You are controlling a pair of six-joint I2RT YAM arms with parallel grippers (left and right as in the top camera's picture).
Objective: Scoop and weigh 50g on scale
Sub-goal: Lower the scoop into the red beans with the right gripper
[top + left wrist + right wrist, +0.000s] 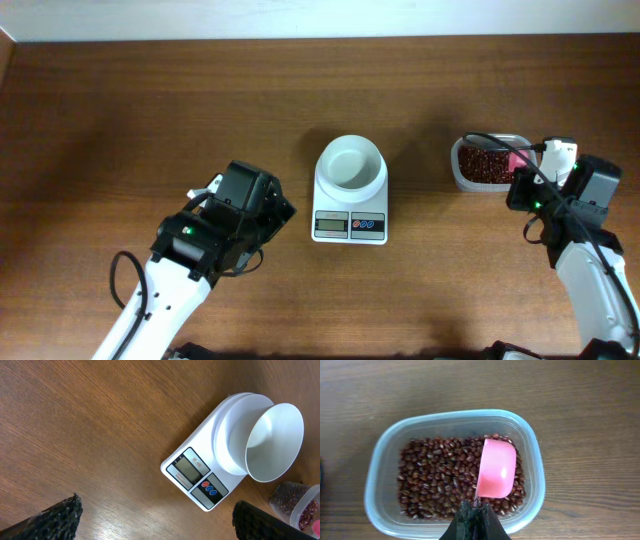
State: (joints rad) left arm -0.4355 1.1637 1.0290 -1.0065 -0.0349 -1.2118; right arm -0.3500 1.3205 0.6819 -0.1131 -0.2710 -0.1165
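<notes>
The white scale point(350, 222) stands mid-table with its round white bowl point(350, 165) on top, and the bowl looks empty. In the left wrist view the scale point(197, 477) and the bowl point(272, 442) lie ahead of my left gripper point(157, 525). That gripper point(283, 212) is open wide over bare wood, just left of the scale. My right gripper point(476, 510) is shut on the handle of a pink scoop point(496, 469). The scoop rests, tipped on its side, on red-brown beans point(435, 477) in a clear tub point(375, 460). Overhead, the scoop point(519, 160) sits at the tub's right end.
The clear tub point(457, 165) of beans stands to the right of the scale, about a hand's width away. Brown wooden tabletop point(150, 110) surrounds everything. The table's far edge meets a pale wall point(300, 15) at the top.
</notes>
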